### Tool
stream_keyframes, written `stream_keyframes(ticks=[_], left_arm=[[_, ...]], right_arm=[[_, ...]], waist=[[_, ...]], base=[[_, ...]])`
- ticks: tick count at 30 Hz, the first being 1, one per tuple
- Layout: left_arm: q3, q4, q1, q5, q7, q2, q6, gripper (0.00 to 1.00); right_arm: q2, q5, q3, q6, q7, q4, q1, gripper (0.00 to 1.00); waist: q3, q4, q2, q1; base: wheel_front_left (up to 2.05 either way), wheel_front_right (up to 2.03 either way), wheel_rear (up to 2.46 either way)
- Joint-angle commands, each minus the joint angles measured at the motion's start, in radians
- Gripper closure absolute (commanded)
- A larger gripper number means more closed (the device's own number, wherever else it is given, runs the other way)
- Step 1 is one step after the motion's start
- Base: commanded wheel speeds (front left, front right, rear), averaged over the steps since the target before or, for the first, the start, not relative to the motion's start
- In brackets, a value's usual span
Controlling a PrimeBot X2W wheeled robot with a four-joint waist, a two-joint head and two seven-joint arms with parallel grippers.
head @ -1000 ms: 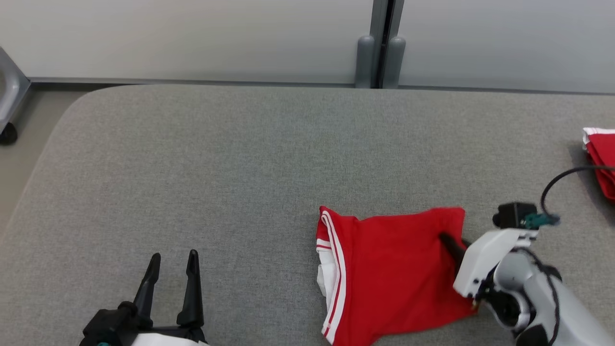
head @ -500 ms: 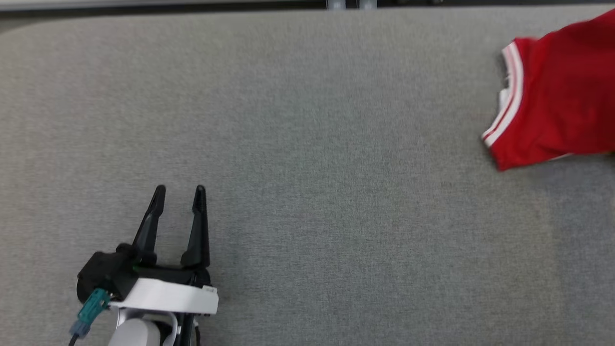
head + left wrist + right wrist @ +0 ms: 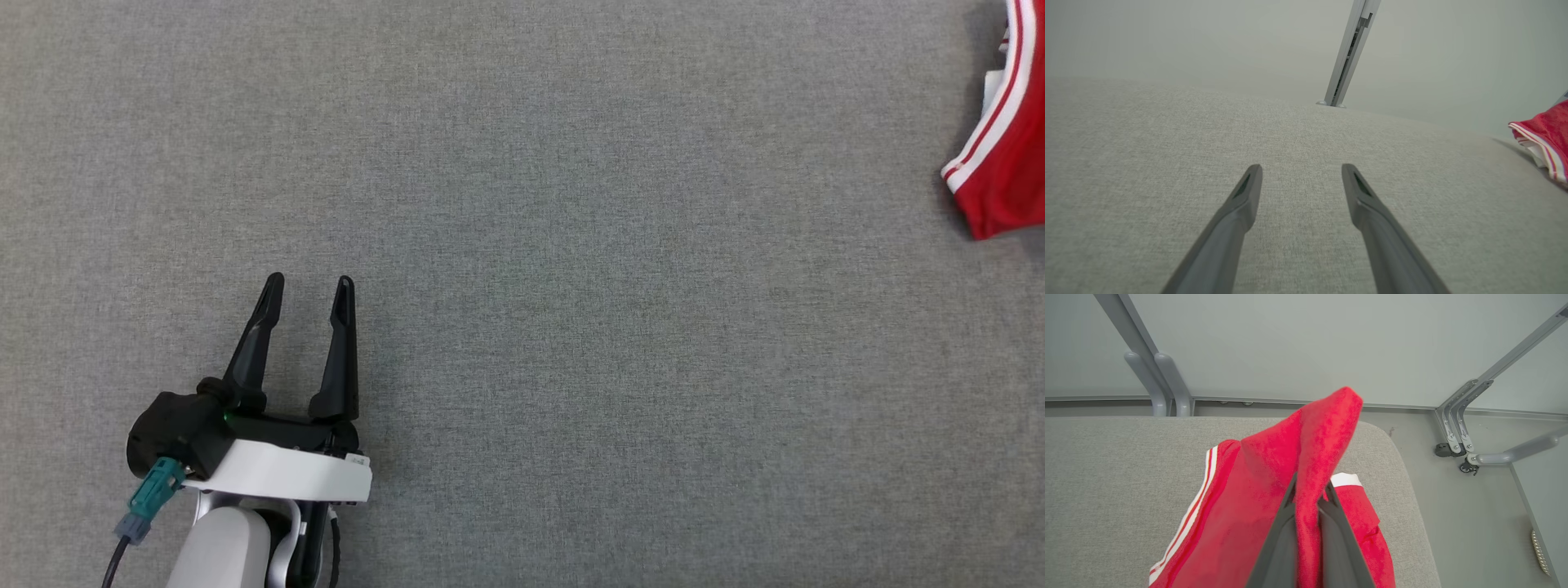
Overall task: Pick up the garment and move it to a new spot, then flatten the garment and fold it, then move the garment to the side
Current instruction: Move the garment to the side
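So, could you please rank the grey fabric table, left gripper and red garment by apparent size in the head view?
1. Grey fabric table: largest by far.
2. Left gripper with two long dark fingers.
3. Red white-striped garment: smallest as seen, but the right edge cuts it off.

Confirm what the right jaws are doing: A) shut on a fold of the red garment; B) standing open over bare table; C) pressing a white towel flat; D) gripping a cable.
A: the right wrist view shows the right jaws shut on a raised fold of the red garment, above the table.
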Motion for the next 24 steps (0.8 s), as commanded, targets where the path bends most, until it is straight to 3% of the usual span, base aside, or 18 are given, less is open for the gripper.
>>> stream_keyframes(ticks=[1,2,3,8,12,16,22,24], left_arm=[[0.005,0.0,0.004,0.008,-0.001,0.003,-0.006,0.0],[0.008,0.001,0.006,0.008,-0.001,0.003,-0.006,0.0],[0.01,0.001,0.006,0.009,-0.001,0.003,-0.007,0.0],[0.014,-0.001,0.006,0.001,-0.001,0.003,-0.003,0.0],[0.02,0.003,0.025,-0.028,-0.001,0.003,0.009,0.0],[0.031,0.016,0.069,-0.061,-0.001,0.003,0.03,0.0],[0.054,0.04,0.178,-0.063,-0.001,0.003,0.069,0.0],[0.06,0.044,0.201,-0.059,-0.001,0.003,0.077,0.0]], right_arm=[[-0.014,-0.018,-0.009,0.0,0.006,0.008,-0.007,1.0],[-0.022,-0.038,-0.011,0.0,0.006,0.012,-0.01,0.89],[-0.028,-0.06,-0.013,0.0,-0.001,0.015,-0.013,0.02],[-0.055,-0.163,-0.003,0.0,-0.033,0.026,0.016,0.0],[-0.074,-0.214,0.025,0.0,-0.144,-0.011,0.061,0.0],[-0.018,-0.201,0.026,0.0,-0.344,-0.044,0.136,0.0],[0.153,-0.212,0.027,0.0,-0.649,-0.104,0.374,0.0],[0.189,-0.218,0.026,0.0,-0.693,-0.108,0.426,0.0]], waist=[[0.0,0.001,0.0,0.0],[0.0,0.001,0.0,0.0],[0.0,0.002,0.0,0.0],[-0.017,0.003,0.0,0.0],[-0.072,0.003,0.0,0.0],[-0.164,0.003,0.0,0.0],[-0.348,0.007,0.0,0.0],[-0.377,0.008,0.0,0.0]], base=[[0.0,0.0,0.0],[0.0,0.0,0.0],[0.0,0.0,0.0],[0.0,0.0,0.0],[0.0,0.0,0.0],[0.0,0.0,0.0],[0.0,0.0,0.0],[0.0,0.0,0.0]])
